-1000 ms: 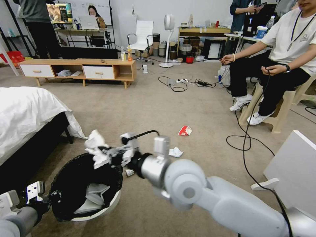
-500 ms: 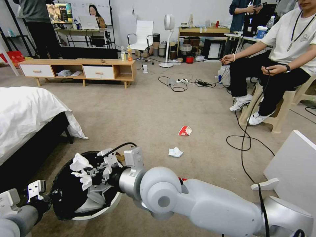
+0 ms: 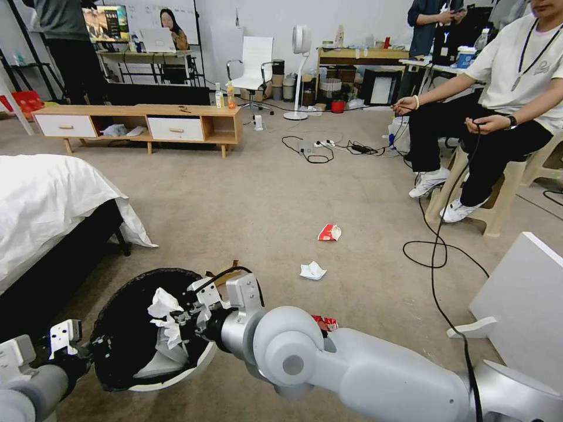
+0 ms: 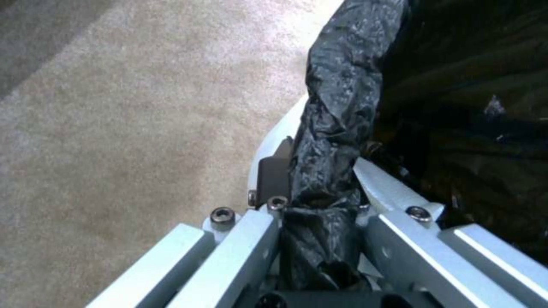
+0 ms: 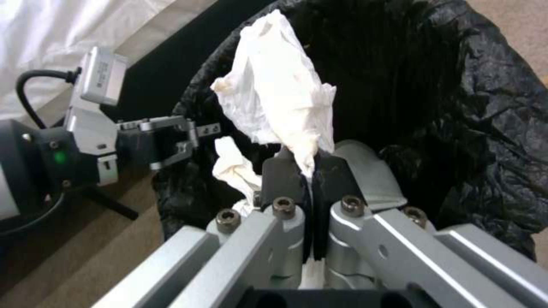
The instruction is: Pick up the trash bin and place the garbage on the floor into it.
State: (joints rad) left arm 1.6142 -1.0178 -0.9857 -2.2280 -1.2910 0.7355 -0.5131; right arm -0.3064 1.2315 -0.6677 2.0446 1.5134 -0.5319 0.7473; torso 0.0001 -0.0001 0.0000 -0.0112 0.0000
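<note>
The trash bin (image 3: 176, 375), white with a black bag over its rim, stands on the carpet at lower left. My left gripper (image 3: 88, 350) is shut on its left rim, pinching the bag (image 4: 328, 128). My right gripper (image 3: 183, 319) reaches over the bin's opening, shut on a crumpled white tissue (image 3: 164, 310); the tissue (image 5: 280, 102) sticks up from the pads above the bag's dark inside. Garbage lies on the floor: a red-and-white packet (image 3: 329, 232), a white tissue (image 3: 312, 270), and a red can (image 3: 324, 322) partly hidden behind my right arm.
A bed (image 3: 47, 199) with a white sheet borders the bin on the left. A white board (image 3: 522, 293) leans at the right, with a black cable (image 3: 434, 258) looping across the carpet. A person sits on a stool (image 3: 498, 205) farther right.
My right gripper has carried the tissue from above the bin's far rim toward me and lower, over the opening. The left gripper and bin have stayed put.
</note>
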